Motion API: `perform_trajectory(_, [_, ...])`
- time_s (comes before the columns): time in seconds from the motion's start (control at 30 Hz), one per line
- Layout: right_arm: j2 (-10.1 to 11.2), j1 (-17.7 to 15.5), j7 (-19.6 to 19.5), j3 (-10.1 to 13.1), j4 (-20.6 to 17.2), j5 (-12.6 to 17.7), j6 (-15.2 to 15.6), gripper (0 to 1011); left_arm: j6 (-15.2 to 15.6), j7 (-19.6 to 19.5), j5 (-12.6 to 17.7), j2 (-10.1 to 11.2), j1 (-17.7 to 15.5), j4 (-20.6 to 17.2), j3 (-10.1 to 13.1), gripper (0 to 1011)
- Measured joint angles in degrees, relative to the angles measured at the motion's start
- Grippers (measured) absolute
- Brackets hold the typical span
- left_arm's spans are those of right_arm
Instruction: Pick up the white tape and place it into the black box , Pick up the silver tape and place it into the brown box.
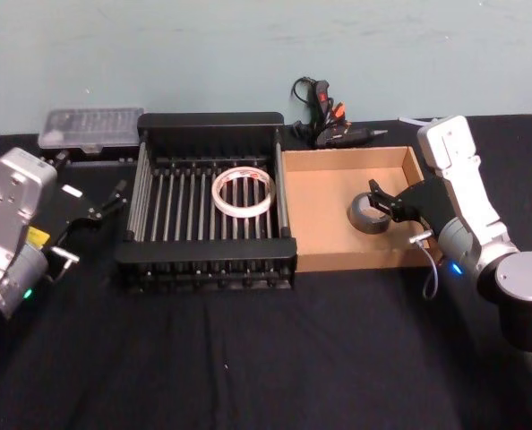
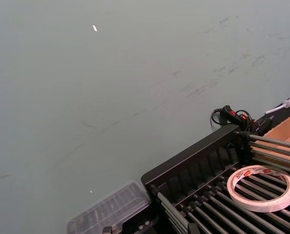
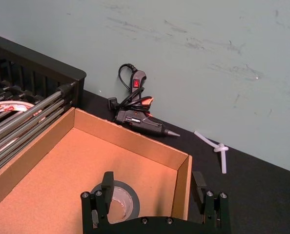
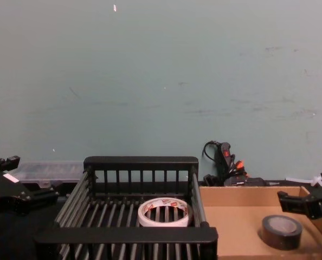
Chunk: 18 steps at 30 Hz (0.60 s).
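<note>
Two rolls lay in their boxes on the black-draped desk (image 1: 248, 358): the wide white tape roll with small red marks on its inner ring (image 1: 244, 193) flat on the barred floor of the black slatted plastic crate (image 1: 208, 266), and the dull dark grey silver tape roll with a pale core (image 1: 368, 213) flat on the floor of the shallow brown cardboard box (image 1: 338, 260), near its right wall. The right gripper (image 1: 384, 203) hovered just above and to the right of the grey roll, jaws spread wide and holding nothing, one finger over the roll's edge and the other near the cardboard wall; the roll's opening faced up, so it had no long axis to speak of. That wall stood closest to the jaws and looked the likeliest thing to snag if the arm drew back low. The left gripper (image 1: 105, 204) rested close beside the crate on the robot's left, its jaws parted and empty. Behind the boxes, against the pale green wall, lay a black glue gun with its coiled cord (image 1: 324, 121), a clear plastic organiser case (image 1: 91, 128) and a loose white glue stick (image 3: 216, 148). Judged from how things lay, both placements appeared done.
</note>
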Motion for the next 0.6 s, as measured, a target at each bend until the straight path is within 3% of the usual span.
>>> perform_trajectory(0.6, [0.0, 0.0, 0.0, 0.0, 0.0, 0.0, 0.0, 1002, 0.0, 0.0, 0.0, 0.0, 0.0, 0.0, 0.0, 1001])
